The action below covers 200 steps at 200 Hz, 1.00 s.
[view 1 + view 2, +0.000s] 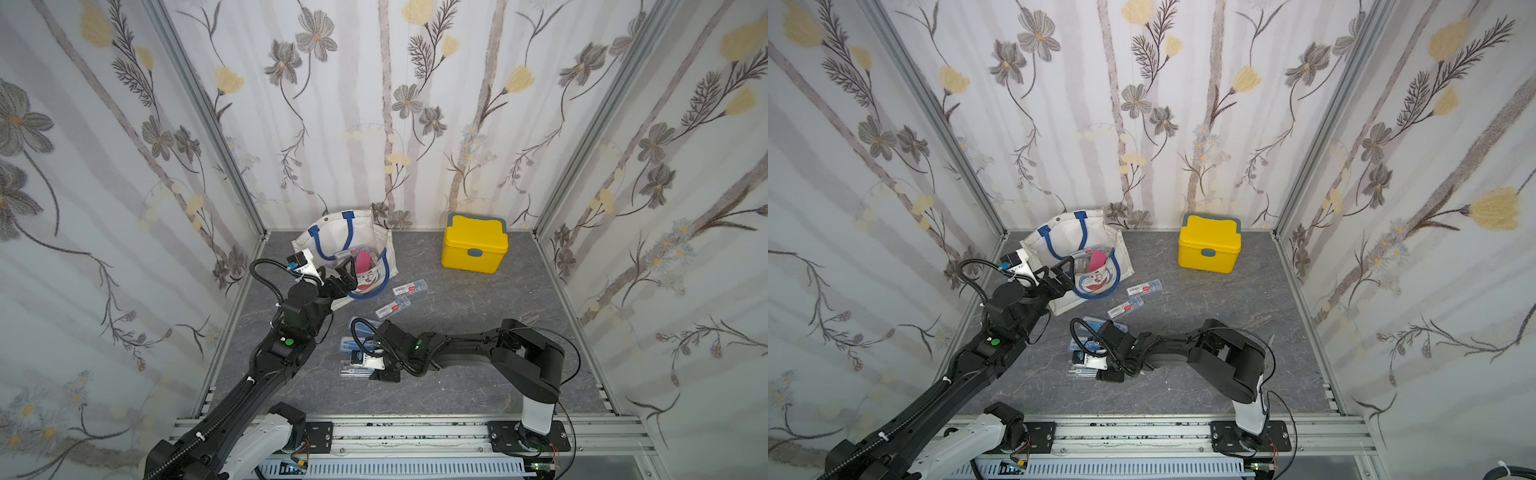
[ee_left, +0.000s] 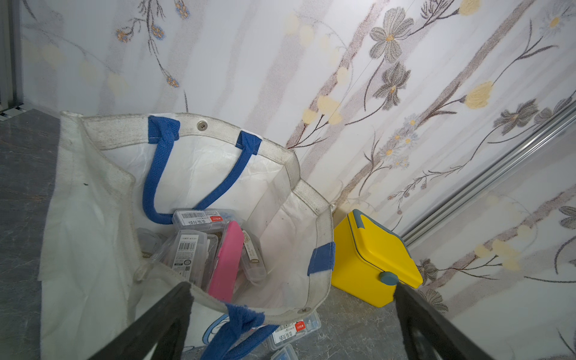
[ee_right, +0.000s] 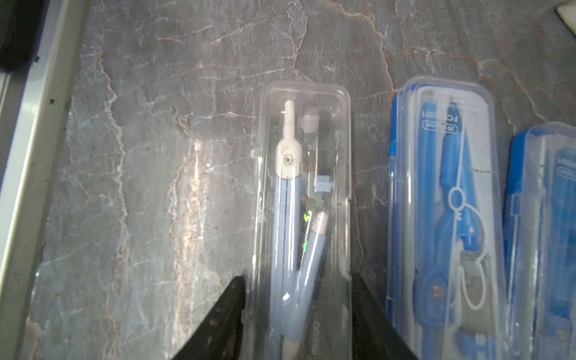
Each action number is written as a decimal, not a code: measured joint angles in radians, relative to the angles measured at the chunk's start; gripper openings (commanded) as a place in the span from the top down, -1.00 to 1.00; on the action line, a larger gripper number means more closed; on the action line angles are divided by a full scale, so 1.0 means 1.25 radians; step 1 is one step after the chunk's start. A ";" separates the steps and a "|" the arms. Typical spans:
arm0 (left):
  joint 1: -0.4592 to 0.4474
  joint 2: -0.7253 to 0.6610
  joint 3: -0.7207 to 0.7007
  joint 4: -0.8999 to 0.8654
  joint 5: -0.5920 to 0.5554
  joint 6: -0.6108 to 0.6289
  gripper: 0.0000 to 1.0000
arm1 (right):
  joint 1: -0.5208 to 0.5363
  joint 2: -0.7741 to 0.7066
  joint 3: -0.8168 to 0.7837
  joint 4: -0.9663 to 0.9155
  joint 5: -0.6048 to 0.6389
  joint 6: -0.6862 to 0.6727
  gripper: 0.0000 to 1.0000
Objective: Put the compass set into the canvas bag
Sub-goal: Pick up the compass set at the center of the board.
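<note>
A white canvas bag [image 1: 332, 232] with blue handles stands open on a grey table [image 1: 457, 332]. The left gripper [image 1: 348, 274] sits at the bag's near rim, spread wide and holding nothing. One finger [image 2: 174, 308] overlaps the rim, and whether it touches is unclear. Inside the bag, clear cases [image 2: 190, 249] and a pink case [image 2: 227, 258] partly hide one another.

Well in front of the bag, the right gripper [image 3: 297, 277] is closed on the compass set [image 3: 304, 187], its fingers against the clear case's two long sides. The case lies flat on the table, with its near end cut off. In both top views the arm hides this grip. Blue compass cases [image 3: 442, 202] lie just beside it. A yellow box [image 1: 473, 249] stands to the right of the bag.
</note>
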 measured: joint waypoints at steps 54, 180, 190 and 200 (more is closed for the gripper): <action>0.000 0.003 0.000 0.000 0.001 0.000 -1.00 | -0.018 -0.055 -0.049 0.005 0.049 0.001 0.24; 0.000 0.062 0.045 0.055 0.145 -0.001 -1.00 | -0.207 -0.369 -0.261 0.324 0.051 0.155 0.25; -0.001 0.080 0.049 0.074 0.174 -0.005 -1.00 | -0.225 -0.383 -0.270 0.351 0.067 0.174 0.26; -0.003 0.097 0.052 0.092 0.200 -0.014 -1.00 | -0.249 -0.395 -0.273 0.380 0.073 0.192 0.27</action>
